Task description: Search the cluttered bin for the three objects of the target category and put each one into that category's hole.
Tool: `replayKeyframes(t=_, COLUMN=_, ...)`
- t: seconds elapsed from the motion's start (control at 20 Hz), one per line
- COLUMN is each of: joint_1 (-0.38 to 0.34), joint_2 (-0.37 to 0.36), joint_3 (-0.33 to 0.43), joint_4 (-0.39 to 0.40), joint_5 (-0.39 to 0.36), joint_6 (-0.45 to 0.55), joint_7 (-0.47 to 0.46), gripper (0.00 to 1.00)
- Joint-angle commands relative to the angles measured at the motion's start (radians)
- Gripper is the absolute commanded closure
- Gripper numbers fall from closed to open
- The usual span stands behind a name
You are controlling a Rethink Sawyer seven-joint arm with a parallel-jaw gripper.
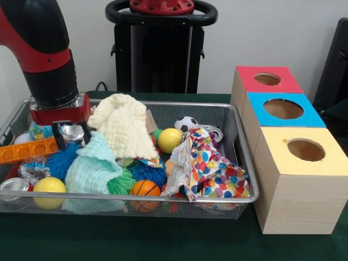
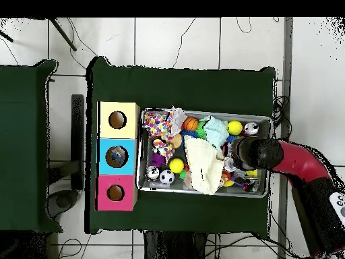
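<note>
Presently, at the left of the front view, the red and black arm [image 1: 46,54] comes down from the upper left corner into the wire-mesh bin [image 1: 246,163], which fills the lower left and centre of the frame.

Gripper [image 1: 70,142]: two black fingers [image 1: 58,143] pointing down with a clear gap between them, spread and holding nothing, directly over a blue spiky ball.

Contents of the bin, front view:
- orange block [image 1: 27,150], left edge, just beside the gripper
- blue spiky ball [image 1: 61,161], below the gripper
- crinkly packet [image 1: 33,172] (blue and silvery, half buried), lower left, above a yellow ball [image 1: 49,186]
- second blue-and-white packet [image 1: 39,131], left edge behind the orange block, partly hidden
- cream cloth [image 1: 126,125], centre, heaped high
- mint cloth [image 1: 95,168], below it
- small basketball [image 1: 144,188], near the front rim
- yellow-green ball [image 1: 169,140] and small football [image 1: 186,124], centre right
- spotted cloth [image 1: 209,168], right end

Right of the frame: three wooden boxes in a row, each with a round hole on top, red [image 1: 267,79], blue [image 1: 283,109] and yellow [image 1: 306,149].

Overhead view: the arm [image 2: 296,162] enters from the lower right, its end over the right part of the bin [image 2: 264,119].
</note>
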Motion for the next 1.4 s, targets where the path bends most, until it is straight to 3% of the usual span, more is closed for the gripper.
replayKeyframes(t=0.05, joint_1=0.025, joint_2=-0.016, joint_3=0.015, joint_4=0.047, joint_5=-0.074, joint_6=-0.096, joint_7=-0.052, gripper=0.00)
replayKeyframes(t=0.45, joint_1=0.027, joint_2=0.033, joint_3=-0.011, joint_4=-0.010, joint_5=-0.054, joint_6=-0.127, joint_7=0.002, gripper=0.00)
replayKeyframes(t=0.85, joint_1=0.090, joint_2=0.002, joint_3=-0.100, joint_4=-0.090, joint_5=-0.137, joint_6=-0.205, joint_7=0.045, gripper=0.00)
replayKeyframes(t=1.4, joint_1=0.080, joint_2=-0.022, joint_3=-0.106, joint_4=-0.192, joint_5=-0.117, joint_6=-0.067, joint_7=-0.059, gripper=0.00)
